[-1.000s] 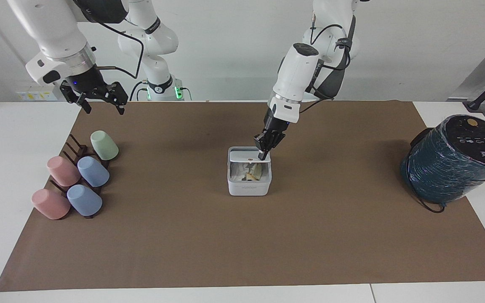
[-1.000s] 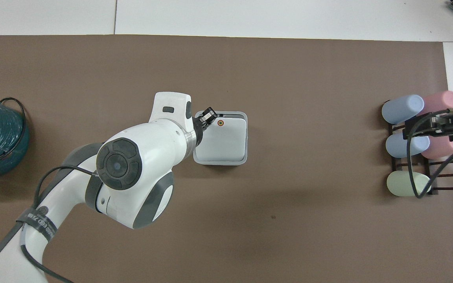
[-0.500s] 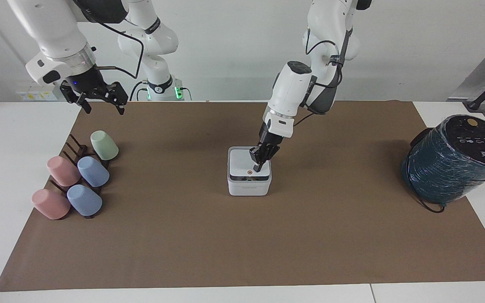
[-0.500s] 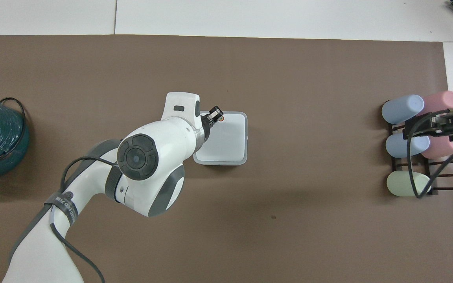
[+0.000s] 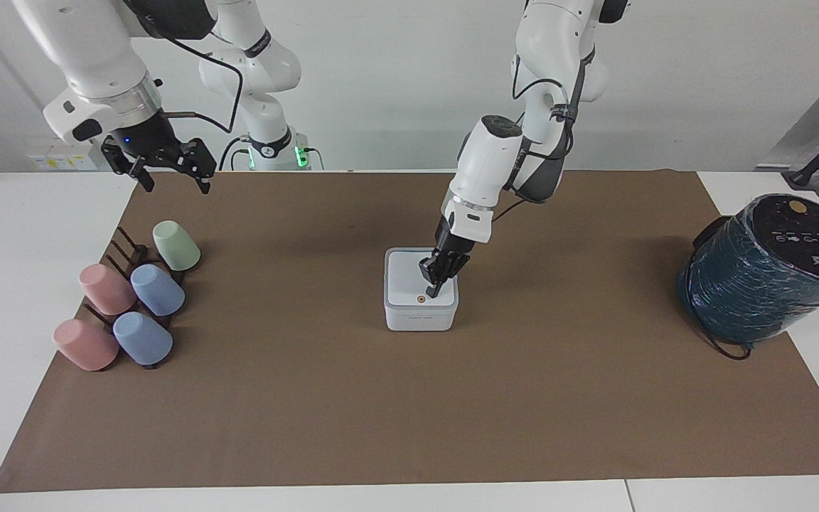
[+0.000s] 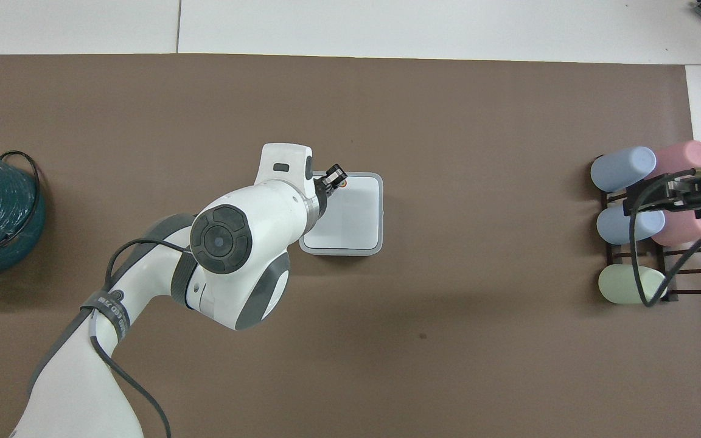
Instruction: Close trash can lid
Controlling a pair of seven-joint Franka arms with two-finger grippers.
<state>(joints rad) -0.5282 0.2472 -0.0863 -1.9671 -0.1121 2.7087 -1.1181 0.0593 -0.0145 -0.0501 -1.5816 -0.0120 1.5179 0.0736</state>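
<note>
The small white trash can (image 5: 420, 320) stands mid-mat. Its lid (image 5: 404, 279) lies flat on top, with the orange dot showing at the edge farther from the robots. My left gripper (image 5: 432, 288) is shut, its tips pressing down on the lid beside the orange dot. In the overhead view the lid (image 6: 356, 213) covers the can's top and the left gripper (image 6: 337, 177) is at its corner toward the left arm's end. My right gripper (image 5: 161, 167) waits open and empty in the air over the cup rack; it also shows in the overhead view (image 6: 670, 196).
A rack with several pastel cups (image 5: 132, 302) lies at the right arm's end of the brown mat (image 5: 409, 412). A large dark teal cylinder (image 5: 765, 270) stands at the left arm's end, at the mat's edge.
The lid has swung down from half open, with rubbish showing inside, to flat on the can. My left gripper has followed it down. The right arm has not moved.
</note>
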